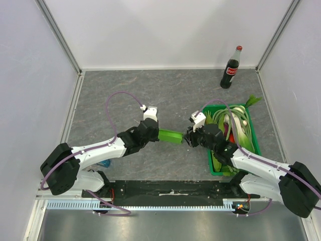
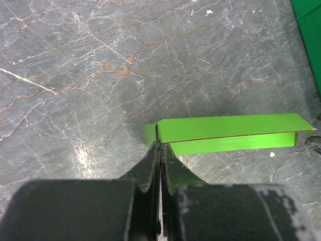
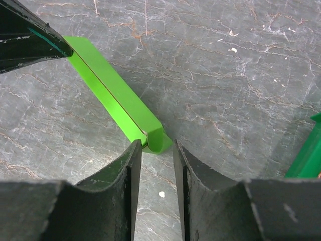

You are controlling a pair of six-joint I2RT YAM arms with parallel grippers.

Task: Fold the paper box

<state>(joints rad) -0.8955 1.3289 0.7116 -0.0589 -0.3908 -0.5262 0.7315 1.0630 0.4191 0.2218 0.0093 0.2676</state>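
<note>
The paper box (image 1: 169, 135) is a lime-green folded card strip held up between the two arms above the grey table. In the left wrist view it (image 2: 225, 133) stretches to the right, two layers with a crease. My left gripper (image 2: 161, 144) is shut on its left end flap; it also shows in the top view (image 1: 156, 132). My right gripper (image 3: 157, 144) is open, its fingertips just short of the strip's folded right end (image 3: 155, 135); in the top view it (image 1: 186, 138) sits at that end.
A dark-green plastic crate (image 1: 253, 134) of vegetables stands under the right arm; its corner shows in the right wrist view (image 3: 308, 155). A cola bottle (image 1: 231, 68) stands at the back right. A small blue block (image 1: 104, 163) lies by the left arm's base.
</note>
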